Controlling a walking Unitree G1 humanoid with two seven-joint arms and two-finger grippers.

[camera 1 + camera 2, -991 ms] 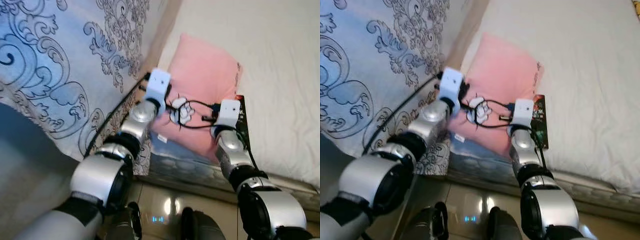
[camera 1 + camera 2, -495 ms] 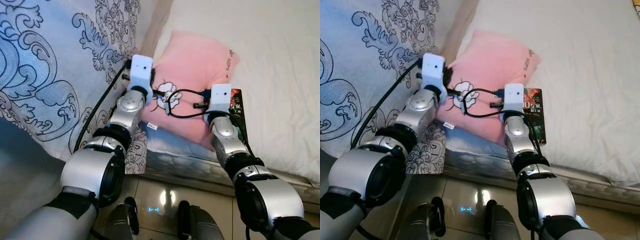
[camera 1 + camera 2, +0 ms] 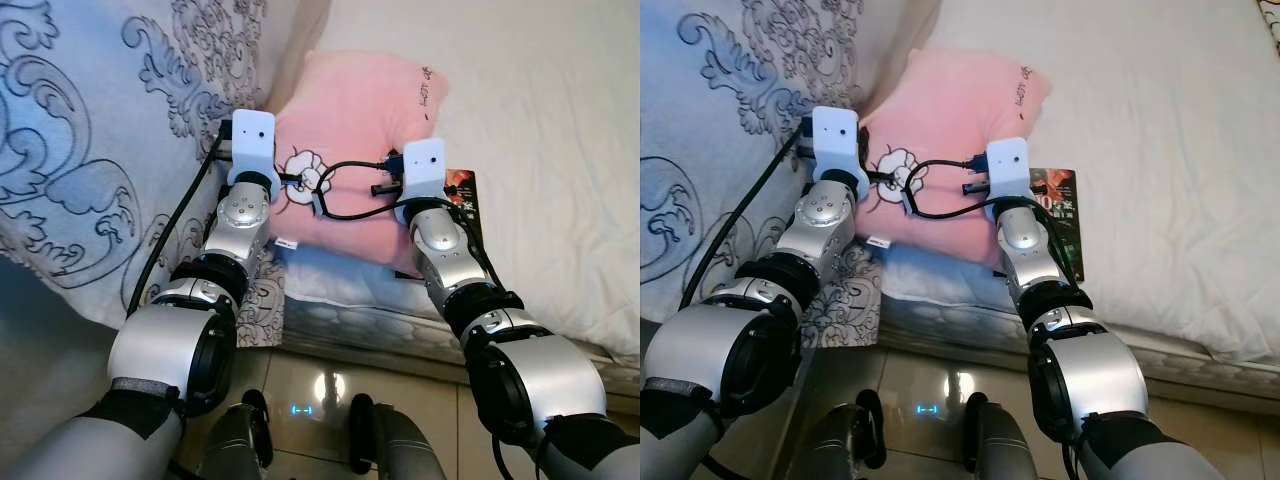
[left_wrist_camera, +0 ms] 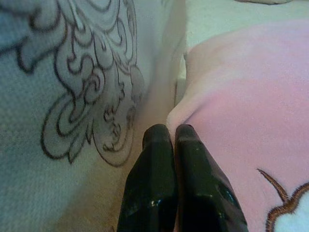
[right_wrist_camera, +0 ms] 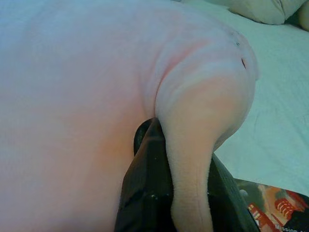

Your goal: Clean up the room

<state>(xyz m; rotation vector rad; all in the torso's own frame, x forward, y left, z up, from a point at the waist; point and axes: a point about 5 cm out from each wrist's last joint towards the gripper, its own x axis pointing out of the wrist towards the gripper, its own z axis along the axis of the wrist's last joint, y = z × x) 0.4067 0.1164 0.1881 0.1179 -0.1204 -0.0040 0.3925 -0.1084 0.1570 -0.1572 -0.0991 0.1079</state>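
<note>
We see both arms reaching forward onto a bed [image 3: 560, 120], each at one side of a pink pillow [image 3: 350, 110] that lies in the upper centre of the head views. The pillow rests on the white sheet at the bed's edge, with a white flower patch [image 3: 305, 178] near its lower left side.

The left gripper [image 4: 169, 133] is at the pillow's left edge, beside the patterned blue-grey duvet [image 3: 90, 140] that takes up the left of the frame. In the left wrist view its two black fingers [image 4: 157, 174] are pressed together, tips touching the pillow's edge where it meets the duvet; we cannot tell if any fabric is pinched between them.

The right gripper [image 5: 166, 140] is at the pillow's right side. In the right wrist view a fold of pink fabric runs down between its fingers [image 5: 145, 183], so it is clamped on the pillow corner.

A dark book [image 3: 467, 195] with a red cover picture lies flat on the sheet just right of the right wrist, touching or just beside the pillow's lower right edge. A black cable [image 3: 345, 205] loops between the two white wrist modules, over the pillow. Tiled floor [image 3: 330, 380] shows at the bottom centre.
</note>
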